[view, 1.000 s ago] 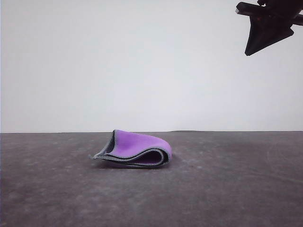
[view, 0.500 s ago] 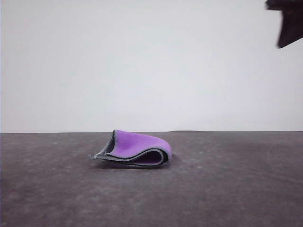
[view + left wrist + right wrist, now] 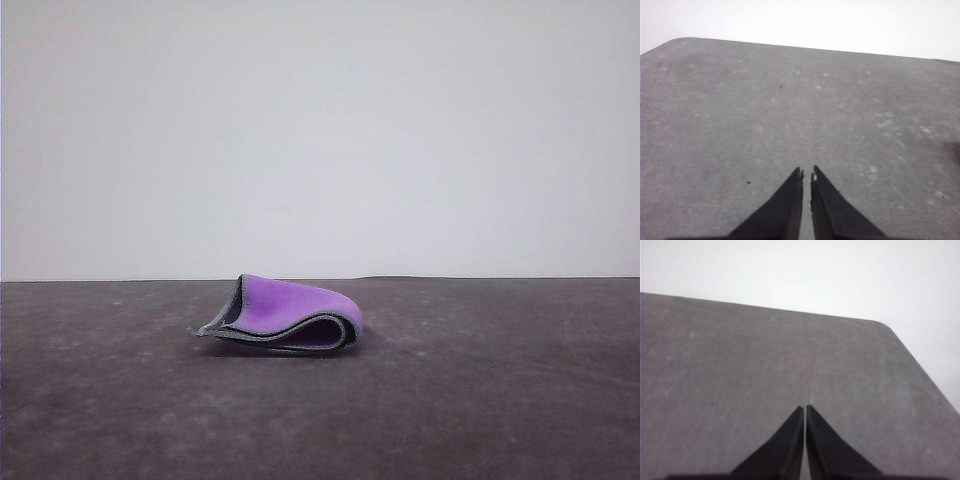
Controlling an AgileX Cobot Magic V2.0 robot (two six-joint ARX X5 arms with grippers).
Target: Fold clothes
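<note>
**Cloth folded on the table, both grippers shut and empty**

In the left wrist view the left gripper (image 3: 806,175) sits at the bottom centre of the frame, its two dark fingers (image 3: 790,200) drawn together with only a thin slit between the tips, holding nothing. Beyond them lies bare grey table (image 3: 765,110), speckled with pale marks, running up to a rounded corner at the upper left.

In the right wrist view the right gripper (image 3: 805,409) is likewise at the bottom centre, fingers pressed tip to tip and empty, above plain table with a rounded corner at the upper right.

In the front view the cloth (image 3: 285,315) lies on the table a little left of centre, in the middle band of the frame. It is doubled over, purple face outward on top, grey showing along the edges, the fold at its right end and the loose edges lifting at the left. A pale wall (image 3: 320,130) stands behind.
</note>
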